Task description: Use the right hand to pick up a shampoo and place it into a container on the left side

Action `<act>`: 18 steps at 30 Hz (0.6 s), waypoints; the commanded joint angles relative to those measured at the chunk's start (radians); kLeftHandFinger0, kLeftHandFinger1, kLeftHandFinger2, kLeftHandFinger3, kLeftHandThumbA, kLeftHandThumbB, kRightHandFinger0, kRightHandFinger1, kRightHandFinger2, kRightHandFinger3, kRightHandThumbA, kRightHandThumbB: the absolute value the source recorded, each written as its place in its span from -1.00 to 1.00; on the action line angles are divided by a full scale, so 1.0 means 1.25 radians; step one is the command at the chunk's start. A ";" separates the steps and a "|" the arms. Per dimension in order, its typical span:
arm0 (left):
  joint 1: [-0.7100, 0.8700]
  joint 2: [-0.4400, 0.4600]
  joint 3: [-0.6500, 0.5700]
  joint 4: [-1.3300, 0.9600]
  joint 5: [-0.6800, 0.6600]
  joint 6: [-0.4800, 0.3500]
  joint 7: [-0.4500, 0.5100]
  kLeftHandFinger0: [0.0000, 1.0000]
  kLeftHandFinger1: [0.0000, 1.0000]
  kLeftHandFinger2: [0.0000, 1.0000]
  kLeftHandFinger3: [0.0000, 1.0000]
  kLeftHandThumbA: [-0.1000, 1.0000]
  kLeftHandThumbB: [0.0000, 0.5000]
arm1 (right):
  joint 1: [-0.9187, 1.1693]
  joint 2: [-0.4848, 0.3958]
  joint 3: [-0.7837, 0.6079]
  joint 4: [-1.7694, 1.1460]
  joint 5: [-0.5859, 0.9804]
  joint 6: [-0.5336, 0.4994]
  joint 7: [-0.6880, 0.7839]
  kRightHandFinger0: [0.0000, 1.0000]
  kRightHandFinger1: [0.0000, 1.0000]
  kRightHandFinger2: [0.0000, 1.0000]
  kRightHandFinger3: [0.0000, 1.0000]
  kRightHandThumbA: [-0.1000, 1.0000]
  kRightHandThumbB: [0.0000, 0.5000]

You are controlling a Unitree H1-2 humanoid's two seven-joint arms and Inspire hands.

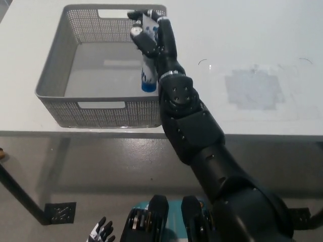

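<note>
1. The shampoo bottle (147, 75) hangs cap-down inside the gray basket (55, 70), near its right wall. It looks like light, soft, smooth plastic, so it may slip; holding it around the middle seems best.
2. The black right hand (150, 33) is wrapped around the bottle's top part.
3. The basket has tiny holes and sits on a white table (242, 40).
4. The white left hand (102, 232) waits low down; I cannot tell its grip.

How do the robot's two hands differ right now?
The right hand is black, reaches over the grey basket and holds the shampoo bottle; the left hand is white, low at the picture's bottom edge, holding nothing. The right hand shows fully; the left hand only partly.
</note>
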 commanded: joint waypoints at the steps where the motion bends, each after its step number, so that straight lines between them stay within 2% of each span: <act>1: 0.013 0.011 -0.009 -0.027 0.006 -0.020 -0.008 1.00 1.00 1.00 1.00 0.87 -0.90 | -0.051 0.008 0.015 0.006 -0.027 -0.060 -0.018 -0.65 0.03 0.73 0.57 -1.00 -0.35; 3: 0.016 0.013 -0.010 -0.037 0.003 -0.013 -0.007 1.00 1.00 1.00 1.00 0.88 -0.88 | -0.037 0.002 0.023 -0.008 -0.027 -0.063 0.007 0.12 0.41 0.86 0.84 -0.54 -0.18; 4: 0.017 0.013 -0.010 -0.040 0.001 -0.008 -0.008 1.00 1.00 1.00 1.00 0.88 -0.87 | -0.031 -0.002 0.031 -0.017 -0.029 -0.059 0.025 0.65 0.86 1.00 1.00 -0.15 -0.01; 5: 0.018 0.014 -0.011 -0.043 -0.001 -0.003 -0.009 1.00 1.00 1.00 1.00 0.88 -0.89 | -0.020 -0.009 0.041 -0.032 -0.026 -0.051 0.065 1.00 1.00 1.00 1.00 0.25 0.10; 6: 0.018 0.015 -0.013 -0.043 -0.006 -0.002 -0.012 1.00 1.00 1.00 1.00 0.88 -0.90 | -0.013 -0.015 0.045 -0.039 -0.016 -0.052 0.100 1.00 1.00 1.00 1.00 0.48 0.23; 8: 0.018 0.016 -0.015 -0.043 -0.015 0.004 -0.015 1.00 1.00 1.00 1.00 0.85 -0.84 | -0.008 -0.025 0.051 -0.049 -0.007 -0.046 0.131 1.00 1.00 1.00 1.00 0.71 0.35; 13: 0.019 0.018 -0.018 -0.042 -0.011 0.001 -0.013 1.00 1.00 1.00 1.00 0.83 -0.84 | -0.006 -0.036 0.046 -0.060 0.002 -0.043 0.150 1.00 1.00 1.00 1.00 0.92 0.46; 15: 0.018 0.016 -0.019 -0.034 -0.001 -0.007 -0.009 1.00 1.00 1.00 1.00 0.86 -0.80 | -0.001 -0.041 0.044 -0.077 0.001 -0.042 0.153 1.00 1.00 1.00 1.00 0.97 0.40; 18: 0.013 0.013 -0.019 -0.028 -0.001 -0.011 -0.006 1.00 1.00 1.00 1.00 0.86 -0.78 | 0.016 -0.050 0.042 -0.157 -0.006 -0.019 0.145 1.00 1.00 1.00 1.00 1.00 0.47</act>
